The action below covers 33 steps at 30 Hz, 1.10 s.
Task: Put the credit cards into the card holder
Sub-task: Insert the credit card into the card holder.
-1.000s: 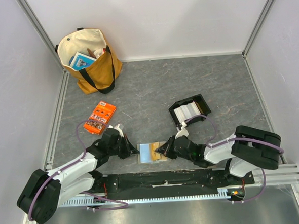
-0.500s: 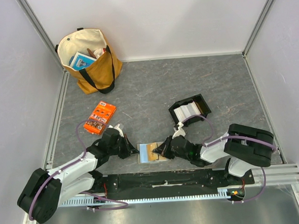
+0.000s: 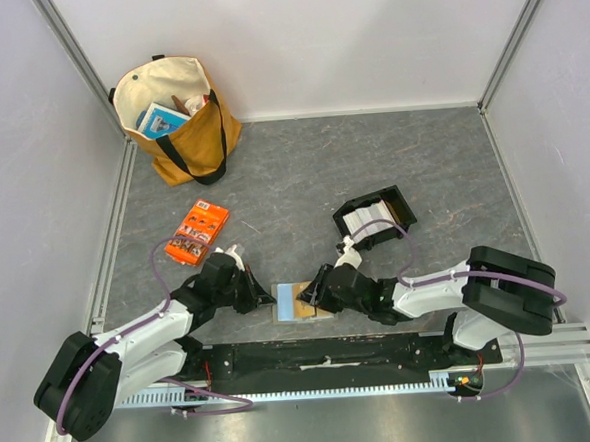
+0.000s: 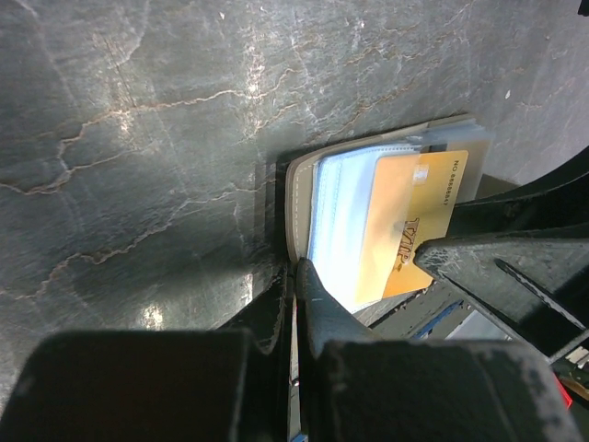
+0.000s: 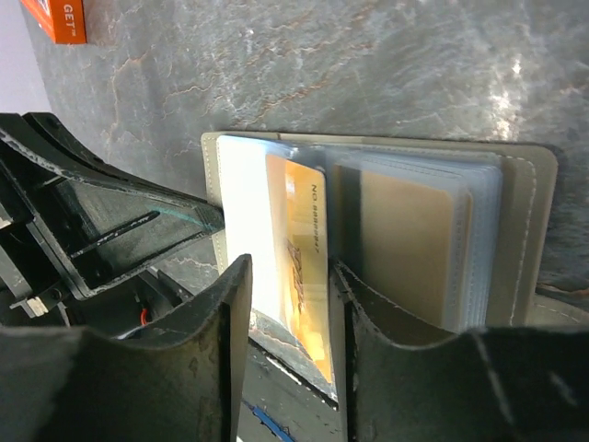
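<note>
The card holder [image 3: 302, 303] lies open on the worktop [image 3: 372, 166] at the near edge, between my two arms. My left tool [image 4: 299, 272] is clenched and bears on the holder's left cover. I cannot tell whether it pinches the cover or only presses it.

My right tool [image 5: 292, 267] stands parted over a yellow card [image 5: 299, 249], grasping nothing. The card lies among the clear sleeves, and I cannot tell how deep it sits.

To do this step well, I judge the left cover must be held flat. Then one fingertip should push the card's free edge straight along the sleeve, never askew, so the plastic does not buckle.

The other credit cards [image 3: 370, 219] sit in the black tray [image 3: 399, 203], farther off to the right.

The yellow card reads "NO" and a row of digits, seemingly eights. The orange packet [image 5: 64, 14] shows "GET".
</note>
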{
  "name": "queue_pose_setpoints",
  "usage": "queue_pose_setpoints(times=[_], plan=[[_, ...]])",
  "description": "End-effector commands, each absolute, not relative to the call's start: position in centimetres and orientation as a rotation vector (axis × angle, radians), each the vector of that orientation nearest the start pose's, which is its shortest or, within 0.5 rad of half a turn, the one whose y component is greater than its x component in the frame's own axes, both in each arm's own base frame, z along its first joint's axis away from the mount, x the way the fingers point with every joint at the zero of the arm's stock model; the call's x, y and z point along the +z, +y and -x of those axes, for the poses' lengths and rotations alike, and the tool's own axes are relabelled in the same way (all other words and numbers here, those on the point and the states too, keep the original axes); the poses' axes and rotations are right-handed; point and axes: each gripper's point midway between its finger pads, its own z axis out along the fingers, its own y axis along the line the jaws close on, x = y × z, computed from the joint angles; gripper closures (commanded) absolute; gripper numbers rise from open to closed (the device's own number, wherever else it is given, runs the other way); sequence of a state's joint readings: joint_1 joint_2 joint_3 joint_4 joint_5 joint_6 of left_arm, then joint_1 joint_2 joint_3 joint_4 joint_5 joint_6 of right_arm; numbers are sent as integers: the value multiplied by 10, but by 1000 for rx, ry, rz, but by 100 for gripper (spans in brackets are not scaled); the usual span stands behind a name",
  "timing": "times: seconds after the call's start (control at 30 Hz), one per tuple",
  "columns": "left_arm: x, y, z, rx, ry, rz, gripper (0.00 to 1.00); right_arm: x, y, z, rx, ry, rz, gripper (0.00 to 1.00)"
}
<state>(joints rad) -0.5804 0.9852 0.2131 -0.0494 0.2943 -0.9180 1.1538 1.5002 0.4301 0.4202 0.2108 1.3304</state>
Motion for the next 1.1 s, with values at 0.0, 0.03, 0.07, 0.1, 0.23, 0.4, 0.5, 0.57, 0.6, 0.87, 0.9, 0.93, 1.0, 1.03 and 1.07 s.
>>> queue_pose_setpoints(times=[0.0,0.03,0.07,0.1,0.23,0.4,0.5,0.57,0.6,0.87,0.9,0.93,1.0,1.03,1.07], plan=[[23,-198,-152,-1002,2575,306,98,11,309,-152,795,2466,-258,53],[24,-198,-153,-1005,2570,305,98,12,309,-153,782,2461,-247,52],[24,-198,-152,-1004,2572,305,98,15,309,-155,751,2457,-234,50],[24,-198,-153,-1002,2569,303,98,18,309,-156,723,2447,-207,50],[24,-198,-153,-999,2572,301,98,26,310,-159,671,2432,-158,54],[24,-198,-153,-997,2574,300,98,25,313,-155,690,2446,-154,72],[24,-198,-152,-995,2576,299,98,28,314,-154,701,2442,-146,82],[24,-198,-152,-996,2577,302,98,28,315,-153,708,2444,-141,86],[24,-197,-152,-995,2576,303,98,29,316,-152,718,2445,-141,86],[25,-198,-153,-997,2573,302,98,21,340,-142,832,2493,-108,87],[25,-198,-153,-998,2571,301,98,21,344,-140,854,2500,-101,87],[25,-198,-153,-999,2572,300,98,18,346,-139,855,2509,-97,88],[26,-198,-153,-1000,2571,300,98,17,349,-138,872,2514,-93,88],[25,-198,-152,-999,2576,301,98,18,349,-138,873,2512,-94,88],[24,-198,-152,-997,2577,304,98,18,349,-139,868,2510,-98,87]])
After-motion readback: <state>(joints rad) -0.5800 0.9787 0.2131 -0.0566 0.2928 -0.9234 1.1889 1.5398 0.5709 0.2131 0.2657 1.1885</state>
